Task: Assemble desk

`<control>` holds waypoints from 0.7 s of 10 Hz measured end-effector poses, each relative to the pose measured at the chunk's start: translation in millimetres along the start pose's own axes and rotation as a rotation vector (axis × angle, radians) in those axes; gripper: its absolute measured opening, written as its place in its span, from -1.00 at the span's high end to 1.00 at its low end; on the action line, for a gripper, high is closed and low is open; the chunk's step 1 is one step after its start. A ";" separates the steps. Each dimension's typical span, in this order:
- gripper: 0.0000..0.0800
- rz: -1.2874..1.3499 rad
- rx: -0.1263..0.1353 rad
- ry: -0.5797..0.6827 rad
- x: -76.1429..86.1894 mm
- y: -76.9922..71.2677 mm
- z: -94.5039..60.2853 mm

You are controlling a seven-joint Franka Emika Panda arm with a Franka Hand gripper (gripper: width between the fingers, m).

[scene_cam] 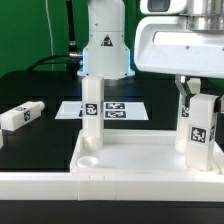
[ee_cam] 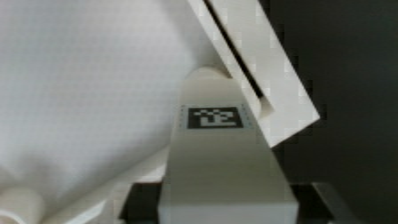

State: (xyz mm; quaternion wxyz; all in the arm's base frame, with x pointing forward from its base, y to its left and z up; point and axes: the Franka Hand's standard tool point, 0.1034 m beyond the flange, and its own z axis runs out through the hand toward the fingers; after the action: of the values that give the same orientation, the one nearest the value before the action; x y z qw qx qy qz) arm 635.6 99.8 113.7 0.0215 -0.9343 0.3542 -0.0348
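Observation:
The white desk top [scene_cam: 140, 158] lies tray-side up at the front, its raised rim [ee_cam: 246, 55] crossing the wrist view. One tagged white leg [scene_cam: 92, 112] stands upright in its far corner on the exterior view's left. My gripper [scene_cam: 194, 100] is shut on a second tagged leg [scene_cam: 201, 125], held upright over the top's corner on the exterior view's right. In the wrist view this leg [ee_cam: 217, 150] fills the space between the dark fingers [ee_cam: 146, 200] of the gripper [ee_cam: 222, 205], and its lower end hides the corner beneath. A third leg [scene_cam: 20, 115] lies flat on the black table.
The marker board [scene_cam: 118, 108] lies flat behind the desk top, in front of the arm's white base [scene_cam: 105, 50]. An empty round socket [scene_cam: 88, 158] shows in the top's near corner on the exterior view's left. A low white wall [scene_cam: 60, 188] runs along the front.

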 end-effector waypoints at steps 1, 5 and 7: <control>0.28 0.067 0.004 0.001 -0.2 0.0 0.1; 0.27 0.445 0.017 -0.019 -1.4 -0.4 0.5; 0.27 0.616 0.022 -0.030 -2.6 -1.5 0.6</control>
State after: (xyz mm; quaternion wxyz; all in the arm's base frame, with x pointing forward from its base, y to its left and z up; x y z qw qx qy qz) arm 634.8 102.7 113.0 0.0462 -0.7831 0.6200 -0.0165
